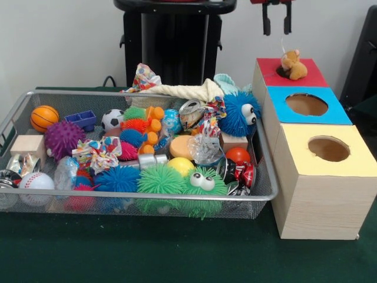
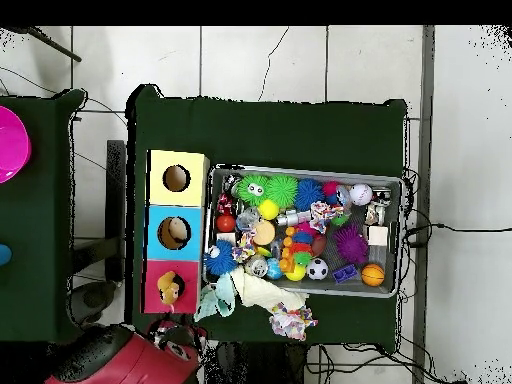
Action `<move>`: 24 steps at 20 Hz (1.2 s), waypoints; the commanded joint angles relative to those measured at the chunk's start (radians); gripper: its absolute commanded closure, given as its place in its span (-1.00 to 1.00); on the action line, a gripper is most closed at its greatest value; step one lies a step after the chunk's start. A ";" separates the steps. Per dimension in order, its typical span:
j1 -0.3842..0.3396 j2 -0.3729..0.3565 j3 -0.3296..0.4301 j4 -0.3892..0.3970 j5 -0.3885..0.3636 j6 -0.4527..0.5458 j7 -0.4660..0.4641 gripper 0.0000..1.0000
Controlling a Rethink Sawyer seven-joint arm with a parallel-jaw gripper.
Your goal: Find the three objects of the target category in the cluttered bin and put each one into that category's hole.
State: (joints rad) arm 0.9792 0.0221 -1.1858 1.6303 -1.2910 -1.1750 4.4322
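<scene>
The table (image 1: pixel 177 259) is covered in dark green cloth and stands on a pale tiled floor (image 2: pixel 265 60) with thin cracks and loose black cables running across it. A plain light wall (image 1: pixel 59 41) backs the scene in the front view. In the overhead view a second green-topped surface (image 2: pixel 30 220) sits beside the table, carrying a bright pink round object (image 2: pixel 10 145) at its edge.

A wire mesh bin (image 1: pixel 141 203) rests on the cloth, crammed with spiky rubber balls, small sports balls, a wooden block, crinkled wrappers and a white rope toy (image 1: pixel 182 90) draped over its rim.

Just beside the bin stands a wooden sorting box (image 1: pixel 321 203) with three holed tops: yellow (image 1: pixel 347 162), blue (image 1: pixel 336 112) and red (image 1: pixel 312 73). A small tan plush animal (image 1: pixel 293 63) lies on the red top at the edge of the hole.

The end effector (image 1: pixel 277 25) hangs above the red section, well clear of the plush, its two dark fingers (image 1: pixel 266 25) parted and holding nothing.
</scene>
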 commanded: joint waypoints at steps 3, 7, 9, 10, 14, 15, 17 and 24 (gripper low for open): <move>-0.024 0.067 0.007 -0.029 0.080 -0.104 0.355 1.00; -0.020 0.068 0.003 -0.034 0.081 -0.104 0.351 1.00; -0.020 0.069 -0.001 -0.038 0.081 -0.113 0.349 1.00; -0.019 0.068 0.001 -0.035 0.081 -0.110 0.350 1.00; -0.020 0.074 -0.011 -0.044 0.083 -0.118 0.347 1.00; -0.021 0.070 -0.008 -0.044 0.083 -0.119 0.347 1.00; -0.025 0.036 0.025 -0.039 0.076 -0.098 0.347 1.00; -0.034 -0.100 0.162 -0.046 0.047 0.026 0.341 1.00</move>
State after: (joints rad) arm 0.9786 -0.0077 -1.2126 1.6361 -1.2729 -1.1737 4.4322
